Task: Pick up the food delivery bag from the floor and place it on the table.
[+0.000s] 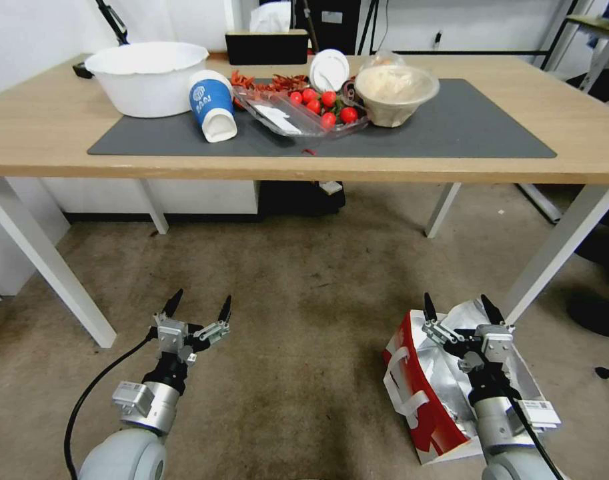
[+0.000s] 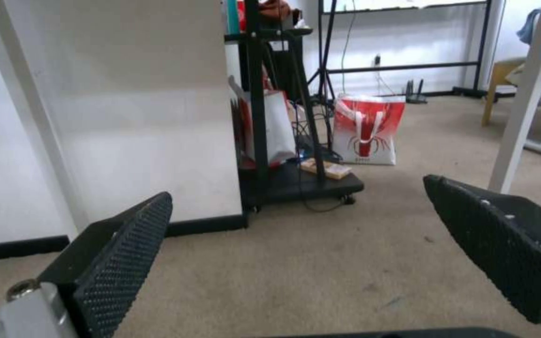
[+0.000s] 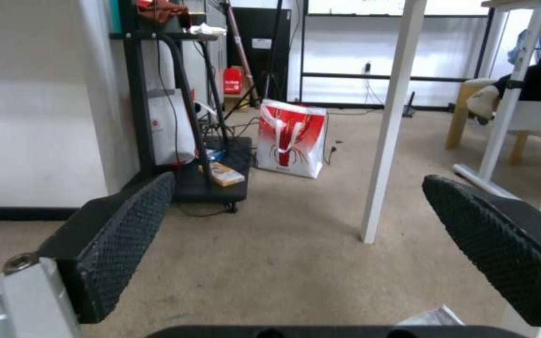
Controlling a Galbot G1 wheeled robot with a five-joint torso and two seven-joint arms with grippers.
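Observation:
The food delivery bag [image 1: 429, 395], red and white with crumpled silver foil showing at its open top, stands on the floor [image 1: 304, 300] at the lower right. My right gripper [image 1: 459, 308] hovers over the bag's mouth, open, with nothing between its fingers. A scrap of the bag's foil [image 3: 435, 316] shows in the right wrist view, just below the open right gripper [image 3: 300, 180]. My left gripper [image 1: 201, 303] hangs open above bare floor at the lower left, and is also open in its own wrist view [image 2: 298, 190]. The light-wood table [image 1: 51, 133] with its dark grey mat [image 1: 464, 127] stands ahead.
On the mat sit a white bowl [image 1: 147, 77], a tipped blue-and-white cup [image 1: 213, 107], a clear tray of tomatoes [image 1: 304, 113] and a lidded bowl [image 1: 396, 93]. White table legs [image 1: 51, 267] [image 1: 557, 247] flank the arms. Another red-and-white bag [image 3: 292, 138] and a black cart [image 2: 296, 178] stand farther back.

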